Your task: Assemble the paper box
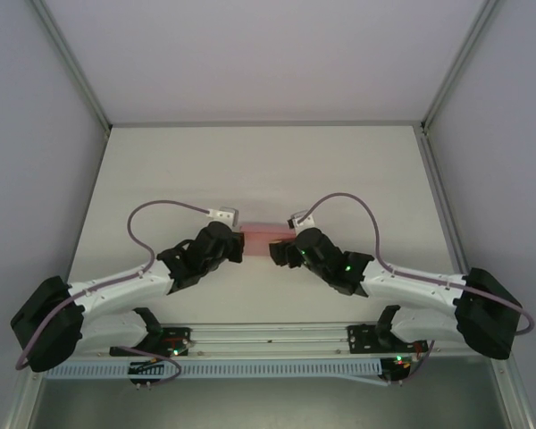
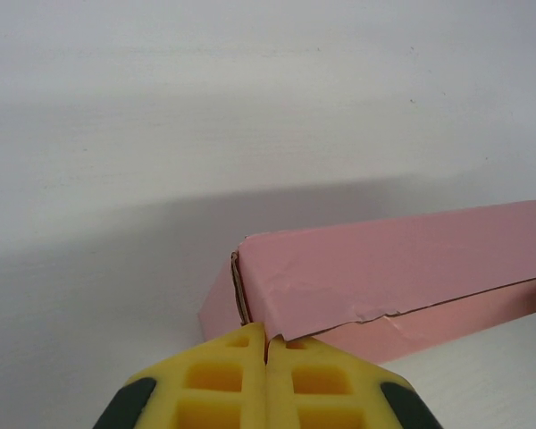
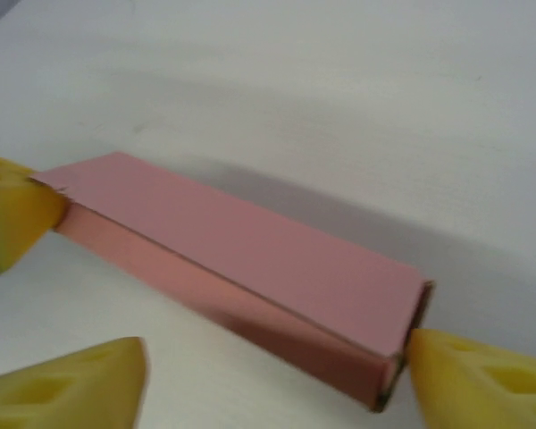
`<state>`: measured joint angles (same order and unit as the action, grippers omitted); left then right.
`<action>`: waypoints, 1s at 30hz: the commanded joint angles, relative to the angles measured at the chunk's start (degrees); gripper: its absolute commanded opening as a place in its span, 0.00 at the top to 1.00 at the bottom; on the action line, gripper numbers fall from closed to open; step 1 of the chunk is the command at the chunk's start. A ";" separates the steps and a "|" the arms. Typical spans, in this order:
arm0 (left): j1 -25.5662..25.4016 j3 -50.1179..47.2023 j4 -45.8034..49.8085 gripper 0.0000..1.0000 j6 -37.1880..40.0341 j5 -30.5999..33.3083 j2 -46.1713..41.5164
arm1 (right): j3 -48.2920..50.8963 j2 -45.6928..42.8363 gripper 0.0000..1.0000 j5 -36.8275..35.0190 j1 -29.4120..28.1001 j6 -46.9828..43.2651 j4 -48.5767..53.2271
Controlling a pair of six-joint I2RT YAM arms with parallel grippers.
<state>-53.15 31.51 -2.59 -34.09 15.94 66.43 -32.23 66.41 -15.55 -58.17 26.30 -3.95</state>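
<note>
- Your left hand (image 2: 266, 344) has its fingers pressed together, tips against the near edge of the paper box (image 2: 402, 259).
- Your right hand (image 3: 277, 350) is spread wide, one finger touching the box's end.
- The box lies flat on the white tabletop (image 1: 250, 170), between both hands.

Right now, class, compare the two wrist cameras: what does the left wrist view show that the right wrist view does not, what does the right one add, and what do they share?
Left wrist view: the left gripper is shut, with its tips against a corner of the paper box. An end flap stands slightly ajar, and a ragged crease runs along the top edge.

Right wrist view: the right gripper is open, with one finger at the box's near end.

Shared: the pink box, folded into a long flat shape, lies on the white table.
</note>
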 commanded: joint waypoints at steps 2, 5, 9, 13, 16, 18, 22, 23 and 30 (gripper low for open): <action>-1.77 -1.36 9.79 1.00 -0.06 -0.30 2.21 | -1.18 -2.46 0.00 2.20 -0.45 2.72 3.19; -2.36 -0.86 10.15 1.00 -0.38 0.32 2.31 | -2.07 -3.27 0.00 -2.41 -0.36 7.70 4.80; -3.31 -0.31 10.24 1.00 0.22 1.13 2.80 | -4.44 -4.15 0.00 -8.48 -0.19 12.71 7.28; -3.80 0.29 10.76 1.00 0.16 1.49 3.69 | -7.63 -3.28 0.00 -9.87 1.31 15.62 11.38; -4.22 0.31 10.52 1.00 0.25 1.95 3.98 | -9.09 -1.29 0.00 -7.56 5.05 20.64 16.63; -4.23 0.14 10.24 1.00 0.46 2.31 4.14 | -8.70 0.36 0.08 -4.79 7.89 23.42 18.12; -4.40 0.31 10.65 1.00 0.69 2.43 3.91 | -5.97 3.15 0.26 0.39 9.62 22.94 14.42; -4.42 0.23 10.54 1.00 0.80 2.33 3.67 | -5.13 3.69 0.28 1.23 9.63 23.06 13.39; -4.76 0.72 11.72 0.88 0.71 -0.44 -0.69 | 2.43 5.77 0.40 3.32 9.32 26.36 6.64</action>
<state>-57.01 33.30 0.84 -34.02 19.42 66.92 -34.30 70.22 -15.09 -48.36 50.54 1.04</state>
